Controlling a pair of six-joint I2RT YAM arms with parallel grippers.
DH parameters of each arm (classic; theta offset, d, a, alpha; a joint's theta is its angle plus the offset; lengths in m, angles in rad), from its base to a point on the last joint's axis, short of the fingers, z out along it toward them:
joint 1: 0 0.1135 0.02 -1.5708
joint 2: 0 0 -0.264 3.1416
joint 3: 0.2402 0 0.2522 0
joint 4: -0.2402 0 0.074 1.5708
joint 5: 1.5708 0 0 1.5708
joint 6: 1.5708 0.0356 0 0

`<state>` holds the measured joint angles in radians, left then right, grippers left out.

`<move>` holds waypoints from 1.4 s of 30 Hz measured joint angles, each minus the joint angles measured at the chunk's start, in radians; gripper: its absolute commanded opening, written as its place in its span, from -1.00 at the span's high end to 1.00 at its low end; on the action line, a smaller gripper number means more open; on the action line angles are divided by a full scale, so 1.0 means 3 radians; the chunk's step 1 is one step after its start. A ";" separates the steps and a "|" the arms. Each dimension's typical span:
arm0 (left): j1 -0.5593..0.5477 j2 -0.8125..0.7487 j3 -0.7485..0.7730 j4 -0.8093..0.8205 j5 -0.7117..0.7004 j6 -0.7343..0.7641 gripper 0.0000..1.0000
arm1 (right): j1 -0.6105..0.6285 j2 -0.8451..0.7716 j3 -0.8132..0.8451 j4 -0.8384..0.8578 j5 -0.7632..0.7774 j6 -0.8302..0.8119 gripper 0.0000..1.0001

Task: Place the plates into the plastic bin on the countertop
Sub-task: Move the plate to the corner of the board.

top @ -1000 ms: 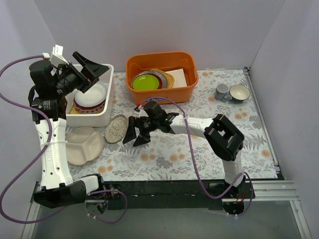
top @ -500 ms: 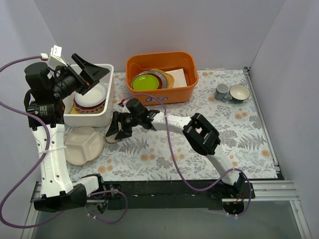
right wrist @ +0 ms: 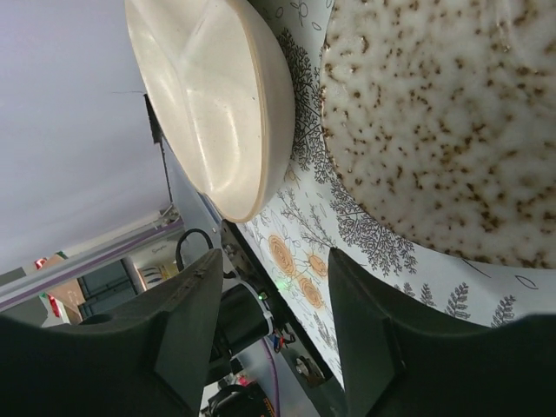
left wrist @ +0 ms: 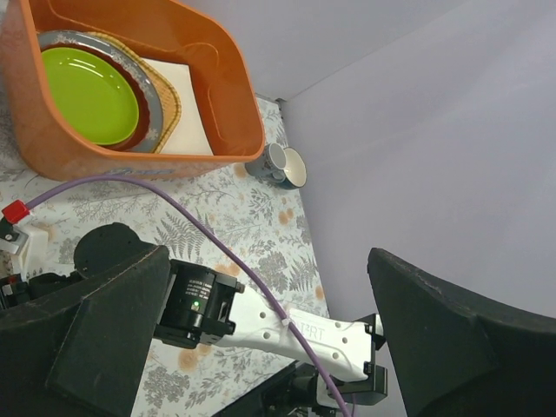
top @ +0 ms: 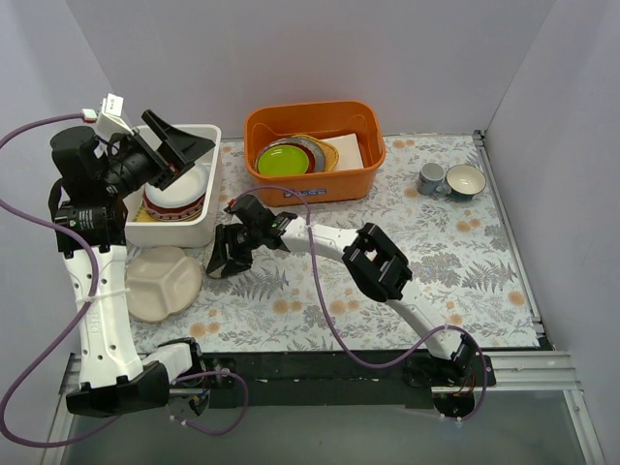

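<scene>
Just ahead of the right fingers [top: 228, 254], which are spread and gripping nothing, the speckled plate [right wrist: 434, 113] lies flat on the tabletop [top: 320, 291]. The cream plate [right wrist: 208, 95] is close beside it, with only a strip of tabletop showing between the two. Below the left fingers [top: 197, 158], spread wide and empty, stands the bin [top: 184, 228], already holding stacked plates.

My main worry is the pickup. The speckled plate looks shallow and low-rimmed, so I judge that a finger may fail to get under its edge and skate over the top. It could equally shove the plate sideways into the cream plate. A pinch on one rim would leave most of the plate's weight hanging beyond the fingers, and it could tilt and slip out on the lift.

The second risk is at the bin. The left fingers hang right over it, and the right arm is stretched long to reach this far. If I carry the plate across before the left arm clears, the two arms could meet above the rim. A drop from height could also knock the plates already stacked there.
</scene>
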<state>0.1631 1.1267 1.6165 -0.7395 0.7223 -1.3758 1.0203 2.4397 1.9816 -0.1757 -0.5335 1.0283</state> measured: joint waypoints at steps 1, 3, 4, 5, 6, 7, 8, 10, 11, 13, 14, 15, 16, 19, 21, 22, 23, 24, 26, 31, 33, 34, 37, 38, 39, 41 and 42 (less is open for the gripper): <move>0.0000 -0.0008 -0.0022 0.0003 0.0003 -0.0001 -0.97 | 0.0005 0.0008 -0.0001 -0.0008 0.0001 0.0001 -0.13; 0.0000 -0.0023 -0.0076 0.0018 0.0006 -0.0005 -0.96 | 0.0022 0.0028 -0.0001 -0.0005 -0.0001 0.0014 -0.11; 0.0000 -0.0027 -0.0099 0.0022 0.0009 -0.0009 -0.96 | 0.0031 0.0034 -0.0001 -0.0003 -0.0004 0.0028 -0.09; 0.0000 -0.0033 -0.0127 0.0034 0.0013 -0.0013 -0.96 | 0.0047 0.0051 -0.0001 0.0020 -0.0010 0.0052 -0.08; 0.0000 -0.0041 -0.0149 0.0034 0.0014 -0.0015 -0.96 | 0.0057 0.0062 -0.0001 0.0050 -0.0017 0.0069 -0.07; 0.0000 -0.0051 -0.0178 0.0045 0.0015 -0.0020 -0.97 | 0.0076 0.0078 -0.0003 0.0086 -0.0023 0.0097 -0.06; 0.0000 -0.0061 -0.0203 0.0046 0.0017 -0.0027 -0.96 | 0.0090 0.0086 -0.0008 0.0113 -0.0034 0.0130 -0.06; 0.0000 -0.0083 -0.0248 0.0047 0.0023 -0.0032 -0.96 | 0.0120 0.0108 -0.0027 0.0220 -0.0056 0.0202 -0.03; 0.0000 -0.0093 -0.0267 0.0053 0.0027 -0.0034 -0.96 | 0.0123 0.0117 -0.0038 0.0261 -0.0061 0.0233 -0.03; 0.0000 -0.0122 -0.0305 0.0060 0.0038 -0.0043 -0.96 | 0.0145 0.0144 -0.0048 0.0319 -0.0067 0.0281 0.00; 0.0000 -0.0135 -0.0319 0.0065 0.0042 -0.0051 -0.96 | 0.0156 0.0165 -0.0048 0.0343 -0.0070 0.0310 0.01; 0.0000 -0.0145 -0.0332 0.0072 0.0046 -0.0052 -0.96 | 0.0163 0.0186 -0.0048 0.0360 -0.0074 0.0329 0.02; 0.0000 -0.0158 -0.0343 0.0076 0.0053 -0.0055 -0.96 | 0.0168 0.0211 -0.0048 0.0365 -0.0076 0.0352 0.05; 0.0000 -0.0179 -0.0357 0.0099 0.0070 -0.0066 -0.96 | 0.0177 0.0296 -0.0048 0.0397 -0.0078 0.0426 0.07; 0.0000 -0.0200 -0.0387 0.0125 0.0079 -0.0070 -0.96 | 0.0182 0.0357 -0.0048 0.0436 -0.0113 0.0512 0.07; 0.0000 -0.0210 -0.0401 0.0126 0.0080 -0.0079 -0.96 | 0.0183 0.0362 -0.0048 0.0473 -0.0130 0.0559 0.08; 0.0000 -0.0217 -0.0415 0.0127 0.0085 -0.0085 -0.96 | 0.0186 0.0365 -0.0048 0.0504 -0.0127 0.0595 0.09; 0.0000 -0.0226 -0.0431 0.0132 0.0088 -0.0089 -0.96 | 0.0186 0.0371 -0.0047 0.0539 -0.0128 0.0631 0.09; 0.0000 -0.0245 -0.0470 0.0137 0.0089 -0.0097 -0.96 | 0.0187 0.0390 -0.0047 0.0580 -0.0153 0.0675 0.08; 0.0000 -0.0277 -0.0561 0.0150 0.0089 -0.0113 -0.96 | 0.0186 0.0373 -0.0159 0.0745 -0.0188 0.0687 0.08; 0.0000 -0.0289 -0.0595 0.0156 0.0090 -0.0118 -0.96 | 0.0187 0.0294 -0.0305 0.0828 -0.0189 0.0682 0.07; 0.0000 -0.0295 -0.0614 0.0165 0.0089 -0.0123 -0.96 | 0.0188 0.0262 -0.0366 0.0852 -0.0187 0.0676 0.07; 0.0000 -0.0306 -0.0656 0.0205 0.0092 -0.0135 -0.96 | 0.0188 0.0223 -0.0448 0.0899 -0.0189 0.0664 0.08; 0.0000 -0.0310 -0.0666 0.0210 0.0092 -0.0139 -0.97 | 0.0188 0.0223 -0.0455 0.0926 -0.0189 0.0662 0.08; 0.0000 -0.0313 -0.0674 0.0211 0.0092 -0.0140 -0.96 | 0.0188 0.0217 -0.0474 0.0959 -0.0189 0.0662 0.08; 0.0000 -0.0313 -0.0675 0.0215 0.0092 -0.0140 -0.96 | 0.0188 0.0198 -0.0528 0.1029 -0.0188 0.0662 0.08; 0.0000 -0.0314 -0.0678 0.0223 0.0092 -0.0140 -0.96 | 0.0188 0.0183 -0.0570 0.1062 -0.0188 0.0662 0.08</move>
<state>0.1631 1.0325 1.4132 -0.6727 0.7498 -1.4178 1.0767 2.4947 1.8107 0.1429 -0.5900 1.2270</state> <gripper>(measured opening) 0.982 0.460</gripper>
